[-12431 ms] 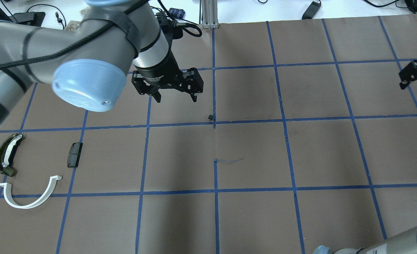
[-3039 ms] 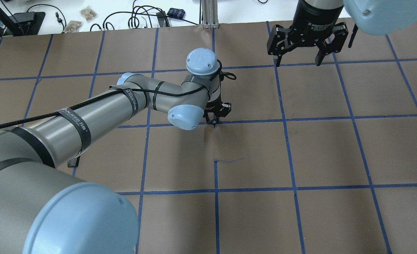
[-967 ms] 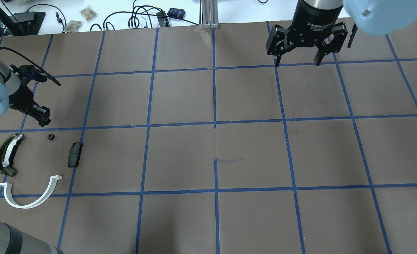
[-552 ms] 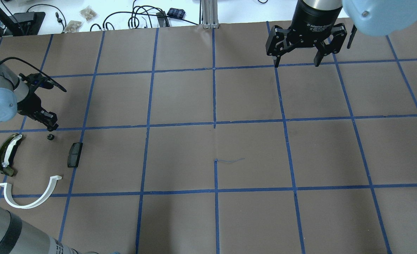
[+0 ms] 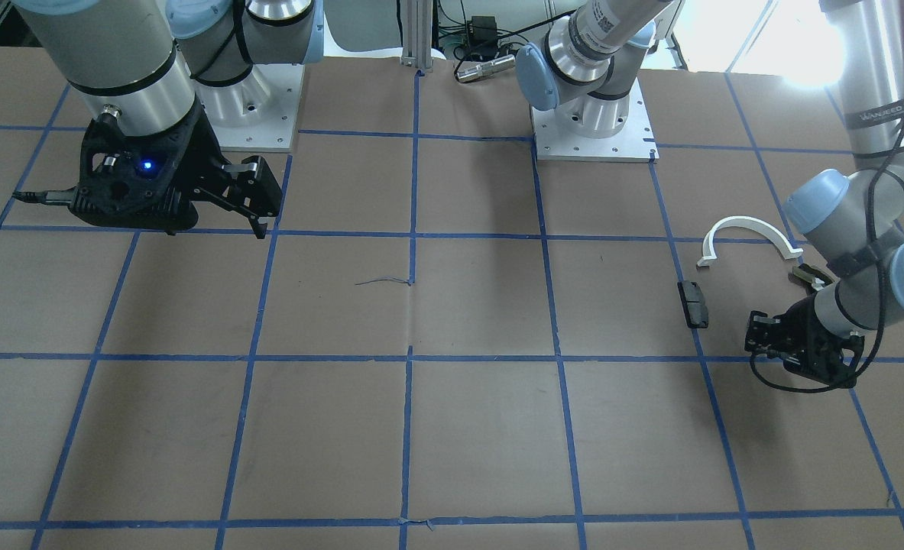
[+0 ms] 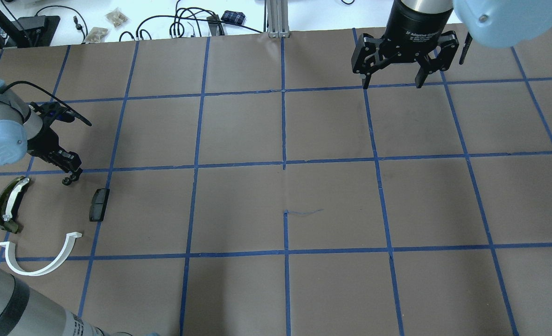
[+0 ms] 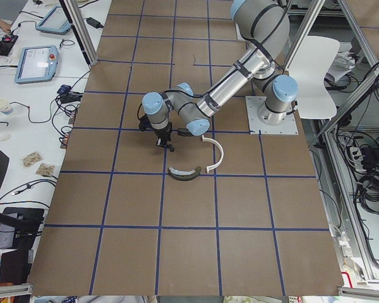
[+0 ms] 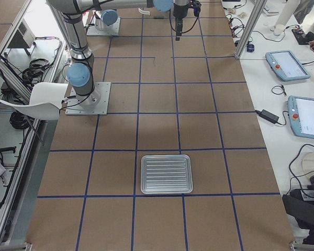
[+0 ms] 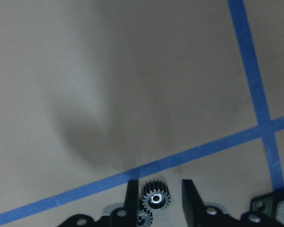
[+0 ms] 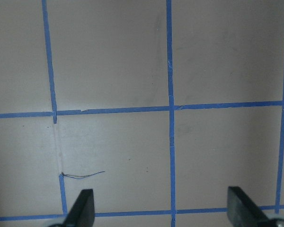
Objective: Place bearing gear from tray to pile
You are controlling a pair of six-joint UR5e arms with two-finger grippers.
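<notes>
The left gripper (image 9: 159, 183) stands slightly open around the bearing gear (image 9: 156, 197), at ten o'clock from the black block (image 6: 99, 204). The right gripper (image 6: 392, 80) is wide open and holds nothing.

Brown table (image 6: 238, 130) gridded with blue tape (image 6: 283, 126), black gear (image 9: 156, 196), white arc (image 6: 54, 266), olive curved piece (image 6: 6, 207), silver ribbed tray (image 8: 166, 173)

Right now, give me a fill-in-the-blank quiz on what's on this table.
The gear sits between the ___ jaws of the left gripper.
The white half-ring lies on the robot's ___ side.
The ridged metal tray lies toward the table end on the robot's ___.
The right gripper, jaws apart, holds ___.
Missing words: open, left, right, nothing.
</notes>
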